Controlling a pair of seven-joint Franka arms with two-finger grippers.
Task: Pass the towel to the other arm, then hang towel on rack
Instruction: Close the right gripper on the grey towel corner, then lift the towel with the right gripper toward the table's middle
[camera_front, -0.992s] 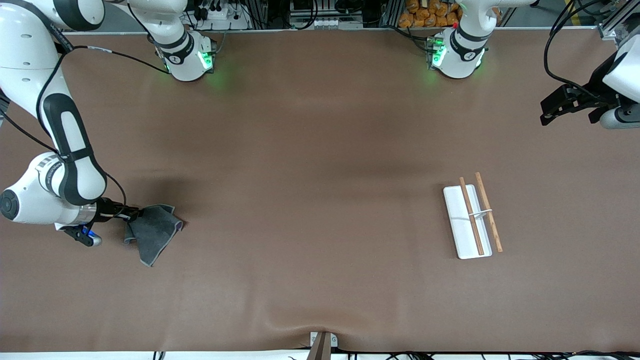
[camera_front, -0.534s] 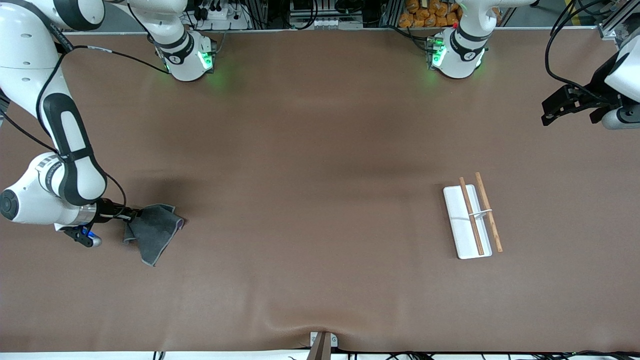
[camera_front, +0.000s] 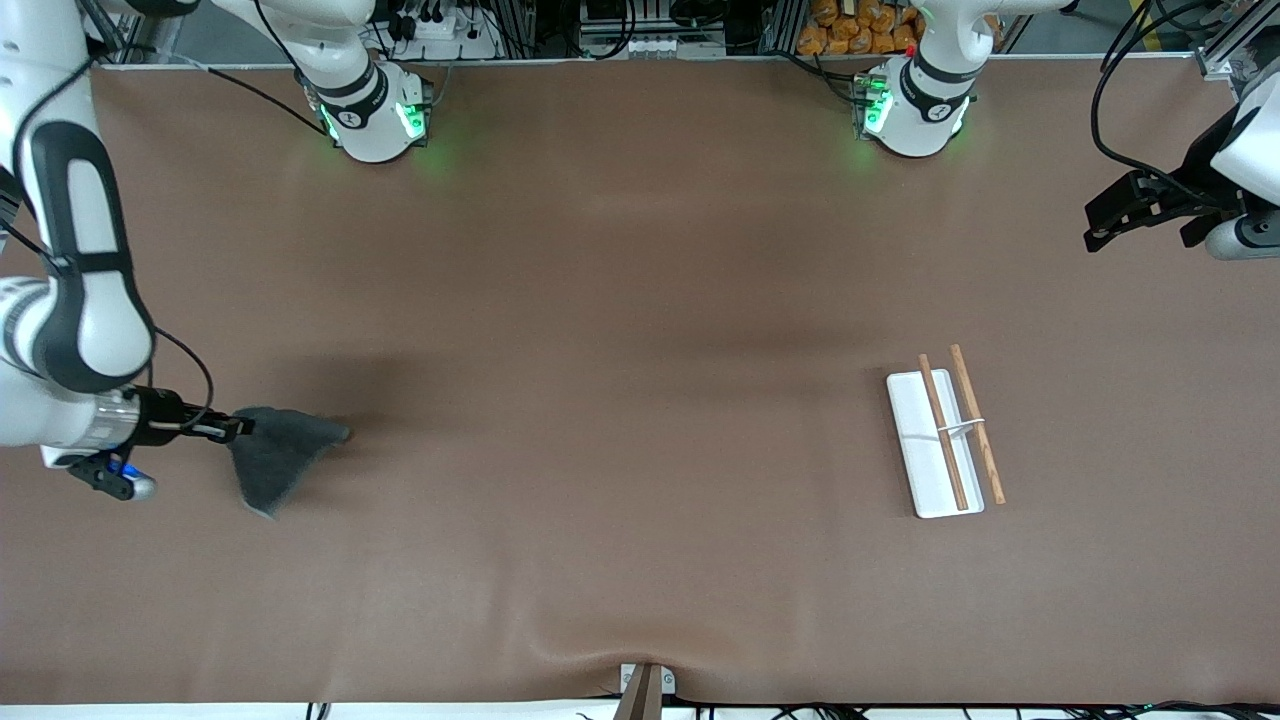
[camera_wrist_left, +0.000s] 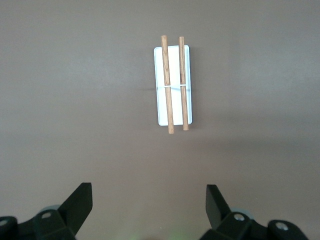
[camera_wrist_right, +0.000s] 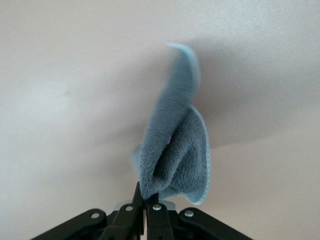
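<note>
Front view: right gripper (camera_front: 232, 429) over the right arm's end of the tabletop (camera_front: 620, 300), jaws clamped on 1 corner of the towel (camera_front: 280, 455). Towel hangs from that corner; whether its lower tip touches the tabletop is unclear from here. Rack (camera_front: 943, 433) lies toward the left arm's end, well apart from the towel. Left gripper (camera_front: 1112, 215) waits up in the air at that end.

Left wrist view: left gripper (camera_wrist_left: 149, 202) jaws wide apart, holding nothing; rack (camera_wrist_left: 173, 85) in sight below.

Right wrist view: right gripper (camera_wrist_right: 142, 200) jaws together on the towel (camera_wrist_right: 175, 150), cloth draped and folded.

Step, as judged: pick-up done, handover not begun. Next: carry towel toward table centre, left gripper to meet it.

Count: 1 towel, 1 rack with 2 rods, 2 grippers
</note>
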